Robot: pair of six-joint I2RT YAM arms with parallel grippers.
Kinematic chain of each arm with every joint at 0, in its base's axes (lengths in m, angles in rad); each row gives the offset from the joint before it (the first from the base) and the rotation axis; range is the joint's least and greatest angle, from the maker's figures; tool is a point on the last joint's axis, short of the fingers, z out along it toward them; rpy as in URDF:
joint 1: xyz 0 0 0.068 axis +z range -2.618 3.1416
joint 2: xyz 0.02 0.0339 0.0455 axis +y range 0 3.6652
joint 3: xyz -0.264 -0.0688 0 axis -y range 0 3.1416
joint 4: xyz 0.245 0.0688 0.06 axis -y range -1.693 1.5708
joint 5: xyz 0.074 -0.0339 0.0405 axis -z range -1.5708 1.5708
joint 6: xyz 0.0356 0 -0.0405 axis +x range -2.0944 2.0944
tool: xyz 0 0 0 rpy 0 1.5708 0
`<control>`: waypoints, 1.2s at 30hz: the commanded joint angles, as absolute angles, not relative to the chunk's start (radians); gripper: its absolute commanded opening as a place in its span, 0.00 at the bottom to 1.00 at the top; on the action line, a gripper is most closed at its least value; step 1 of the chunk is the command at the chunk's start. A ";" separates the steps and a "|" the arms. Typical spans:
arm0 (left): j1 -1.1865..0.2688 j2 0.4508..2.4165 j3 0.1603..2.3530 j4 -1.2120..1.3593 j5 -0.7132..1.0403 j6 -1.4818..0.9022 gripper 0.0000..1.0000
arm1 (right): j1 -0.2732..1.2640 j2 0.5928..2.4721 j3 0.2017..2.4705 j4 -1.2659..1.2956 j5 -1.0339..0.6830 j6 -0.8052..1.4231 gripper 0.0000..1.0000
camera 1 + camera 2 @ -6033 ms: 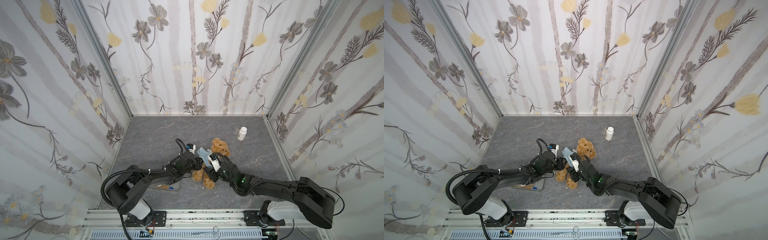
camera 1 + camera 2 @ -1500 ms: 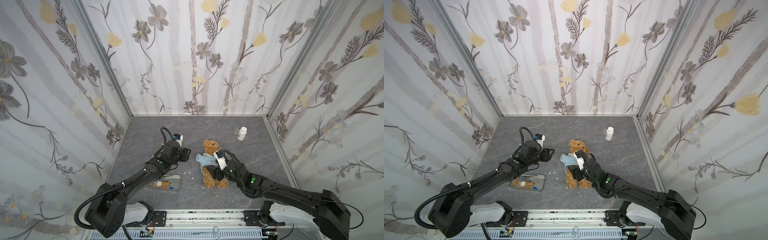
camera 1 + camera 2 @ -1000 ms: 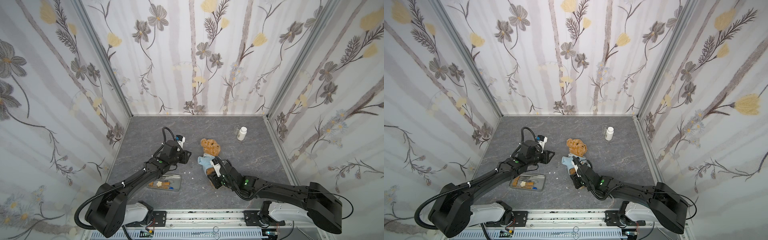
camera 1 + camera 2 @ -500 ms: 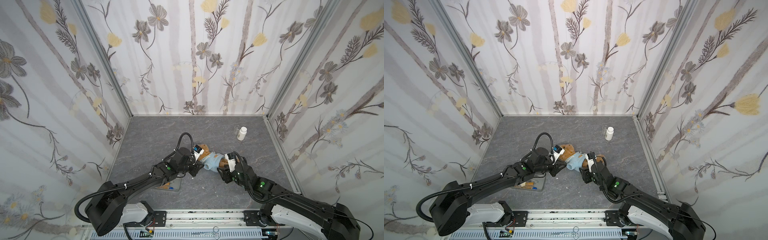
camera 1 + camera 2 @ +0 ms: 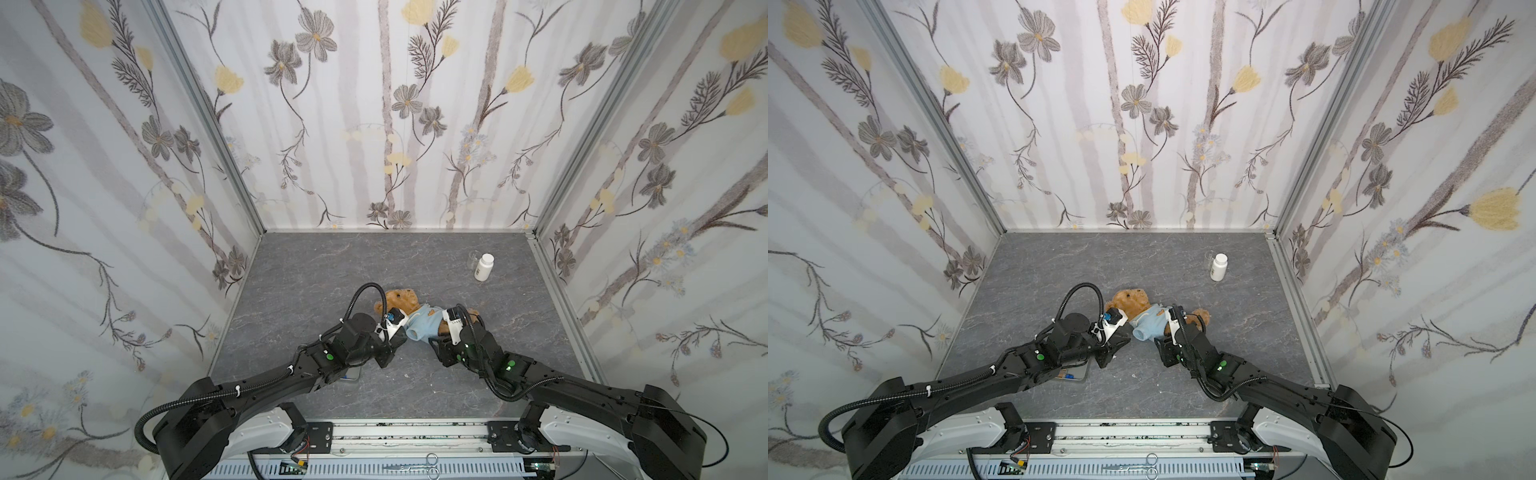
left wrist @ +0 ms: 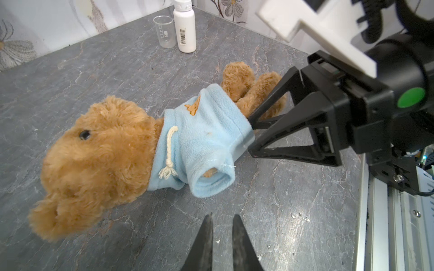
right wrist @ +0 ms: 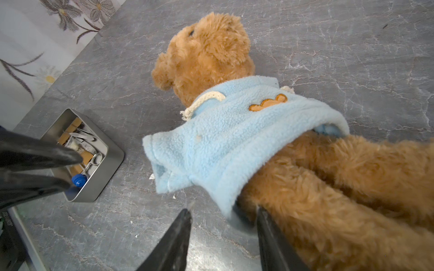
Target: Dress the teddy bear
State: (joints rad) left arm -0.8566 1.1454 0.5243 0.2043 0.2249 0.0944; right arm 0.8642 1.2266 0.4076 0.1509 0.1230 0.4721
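The teddy bear [image 5: 401, 301] [image 5: 1131, 303] lies on the grey floor, head to the left and legs to the right. It wears a light blue fleece shirt [image 6: 206, 131] [image 7: 234, 131] with an orange emblem. One sleeve [image 6: 211, 180] gapes towards my left gripper [image 6: 223, 215] [image 5: 398, 337], whose fingers stand a narrow gap apart with nothing between them. My right gripper [image 7: 224, 211] [image 6: 249, 135] [image 5: 435, 338] is open at the shirt's hem. One finger [image 7: 265, 225] rests against the bear's furry leg, the other over bare floor.
A white bottle [image 5: 483, 267] [image 6: 185, 25] and a small clear beaker [image 6: 164, 30] stand at the back right. A metal tray [image 7: 103, 173] of small tools sits on the floor by the left arm. Papered walls close in three sides.
Over the last second the bear was turned from pointing backward to lying crosswise. My left arm came in from the left and narrowed its jaws. My right gripper shifted to the hem.
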 commanded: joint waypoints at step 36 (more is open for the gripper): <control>-0.895 1.493 0.672 0.393 0.203 0.743 0.09 | 0.750 1.222 0.345 0.319 0.051 0.477 0.00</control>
